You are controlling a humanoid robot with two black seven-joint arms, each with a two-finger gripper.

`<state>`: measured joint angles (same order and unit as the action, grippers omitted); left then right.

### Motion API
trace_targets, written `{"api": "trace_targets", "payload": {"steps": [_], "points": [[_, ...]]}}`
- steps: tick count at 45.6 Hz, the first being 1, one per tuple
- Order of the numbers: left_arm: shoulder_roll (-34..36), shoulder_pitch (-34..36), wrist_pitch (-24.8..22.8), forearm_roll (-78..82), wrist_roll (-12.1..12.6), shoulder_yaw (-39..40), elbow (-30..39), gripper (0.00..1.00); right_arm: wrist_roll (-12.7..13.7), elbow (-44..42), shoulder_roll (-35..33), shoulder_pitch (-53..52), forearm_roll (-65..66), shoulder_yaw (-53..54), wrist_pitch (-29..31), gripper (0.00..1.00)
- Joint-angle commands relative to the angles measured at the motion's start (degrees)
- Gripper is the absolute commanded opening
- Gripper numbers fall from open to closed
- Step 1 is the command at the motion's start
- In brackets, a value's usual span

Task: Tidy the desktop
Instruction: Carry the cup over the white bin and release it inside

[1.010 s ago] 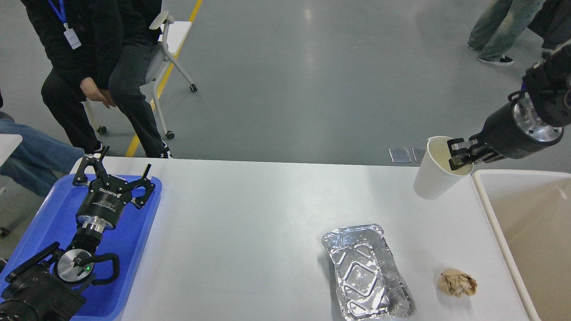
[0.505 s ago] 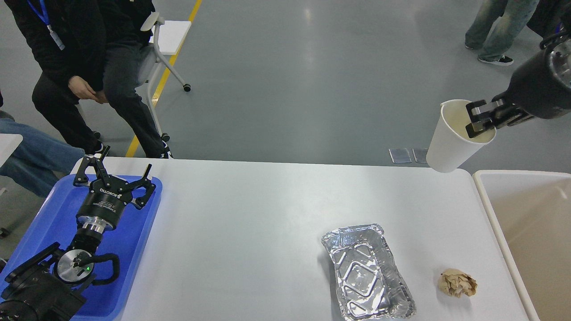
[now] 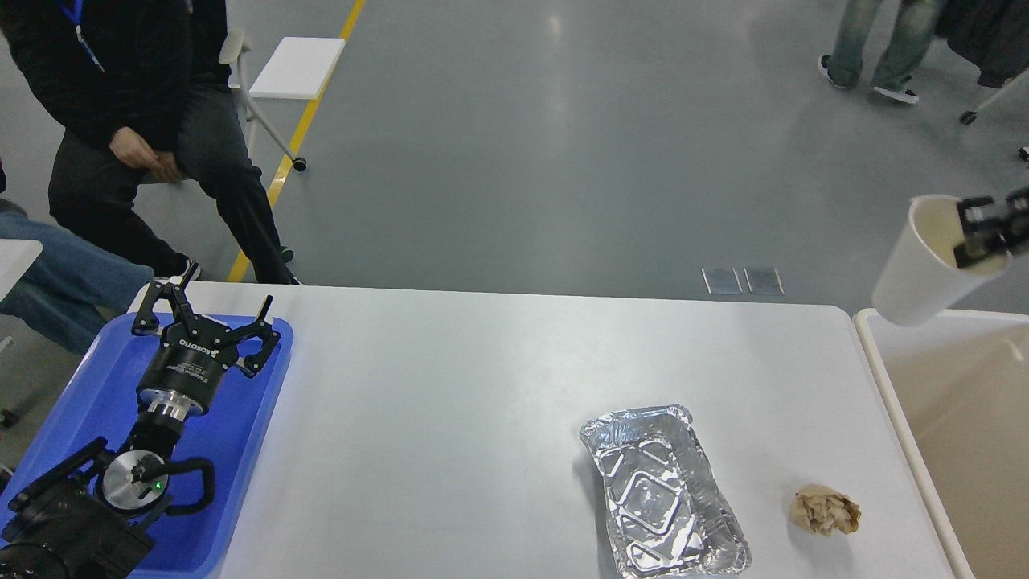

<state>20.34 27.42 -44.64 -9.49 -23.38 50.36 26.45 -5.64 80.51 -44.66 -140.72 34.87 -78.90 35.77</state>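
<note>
A tilted white paper cup (image 3: 924, 261) is gripped at its rim by the right hand (image 3: 982, 235), held just past the far right corner of the wide white desk (image 3: 450, 386). The left hand (image 3: 211, 320) is spread open over the blue plastic tray (image 3: 241, 450) at the desk's left edge.

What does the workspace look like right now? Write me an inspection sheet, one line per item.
Surface: white desktop, mostly bare.
Job's things: paper cup held tilted in the air above the far-left corner of the beige bin; foil tray and crumpled brown paper lie apart on the desktop.
Clutter: blue tray at the left edge, nothing seen in it.
Grippers: right gripper shut on the cup's rim; left gripper open above the blue tray.
Cables: one black loop on the left arm.
Surroundings: seated person at far left, legs of a standing person at far right.
</note>
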Motion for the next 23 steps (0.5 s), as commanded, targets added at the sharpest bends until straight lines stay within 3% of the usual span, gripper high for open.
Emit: {"api": "trace_targets", "payload": {"steps": [1,23], "points": [[0.0,-0.1,0.0,0.0,0.0,0.0,0.0,0.99,0.2,-4.9,-10.2,3.1,6.8,-1.8,-0.3,0.0],[0.0,-0.1,0.0,0.0,0.0,0.0,0.0,0.99,0.2,-19.4,-21.3,23.7,6.8,6.6,-2.4,0.0]]}}
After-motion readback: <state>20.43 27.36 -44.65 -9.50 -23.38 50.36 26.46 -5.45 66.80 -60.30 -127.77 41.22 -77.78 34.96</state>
